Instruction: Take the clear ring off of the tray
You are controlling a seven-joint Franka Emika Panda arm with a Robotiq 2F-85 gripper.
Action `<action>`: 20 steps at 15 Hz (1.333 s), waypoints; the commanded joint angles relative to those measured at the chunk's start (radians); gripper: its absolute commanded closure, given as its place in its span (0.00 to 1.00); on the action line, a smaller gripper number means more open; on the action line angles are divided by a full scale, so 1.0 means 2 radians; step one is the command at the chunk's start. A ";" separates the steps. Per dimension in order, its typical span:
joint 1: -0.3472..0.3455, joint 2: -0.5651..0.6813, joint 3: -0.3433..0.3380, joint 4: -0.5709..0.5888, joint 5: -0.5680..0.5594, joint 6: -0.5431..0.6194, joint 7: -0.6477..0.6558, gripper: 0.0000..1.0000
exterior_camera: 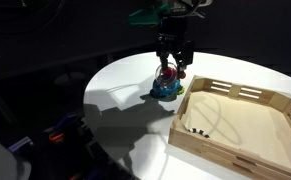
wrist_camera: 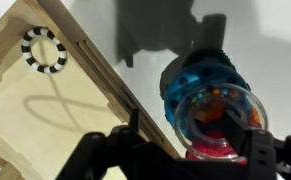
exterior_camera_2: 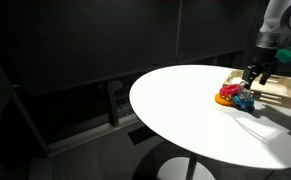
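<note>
Already outside the tray (exterior_camera: 235,91), just beside its near corner: the clear ring (wrist_camera: 225,90), at the stacking toy (exterior_camera: 167,89) on the worktop (exterior_camera: 115,112). Being let go by the hand (exterior_camera: 172,66), opening around its rim. Resting tilted against the toy.

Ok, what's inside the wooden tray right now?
Inside the tray: a small black-and-white striped ring in one corner and a thin looping line across the floor. The near wall covers the floor strip behind it, and one end runs out of frame.
</note>
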 commanded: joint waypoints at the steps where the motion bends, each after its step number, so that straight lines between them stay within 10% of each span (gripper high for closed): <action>1: -0.005 -0.012 0.000 -0.011 -0.001 0.013 -0.012 0.00; 20: -0.031 -0.064 -0.015 0.032 0.009 -0.116 -0.057 0.00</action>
